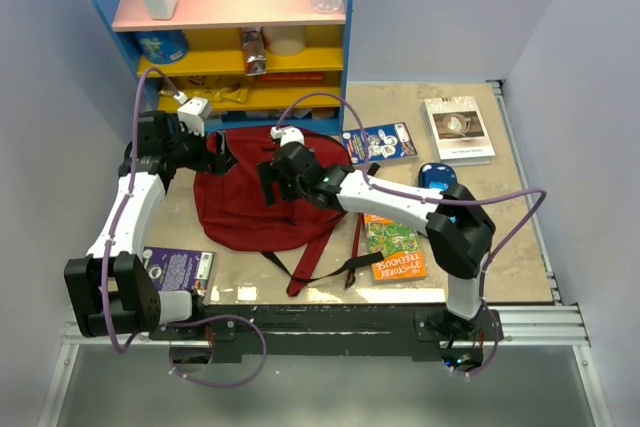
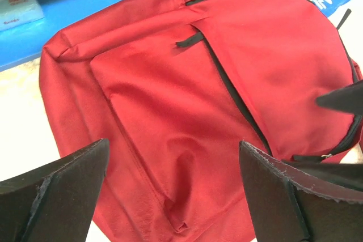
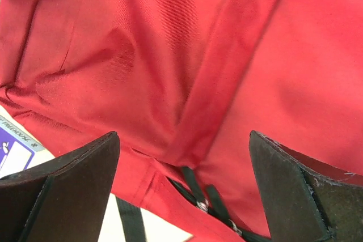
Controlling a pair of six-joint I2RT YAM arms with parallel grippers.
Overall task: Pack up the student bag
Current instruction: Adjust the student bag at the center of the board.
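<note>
While my left fingers (image 2: pixel 57 196) and right fingers (image 3: pixel 62 191) hang spread and empty over the flat student bag (image 1: pixel 240 212), its zipper (image 2: pixel 227 83) seems nearer the left.

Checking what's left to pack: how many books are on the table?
4: purple book near left, blue book beside the student bag, white book far right, orange book near right. More may be hidden.

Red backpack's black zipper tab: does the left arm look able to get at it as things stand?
Likely yes. The left gripper hovers over the backpack, jaws open, and the zipper tab lies exposed ahead with nothing covering it.
</note>
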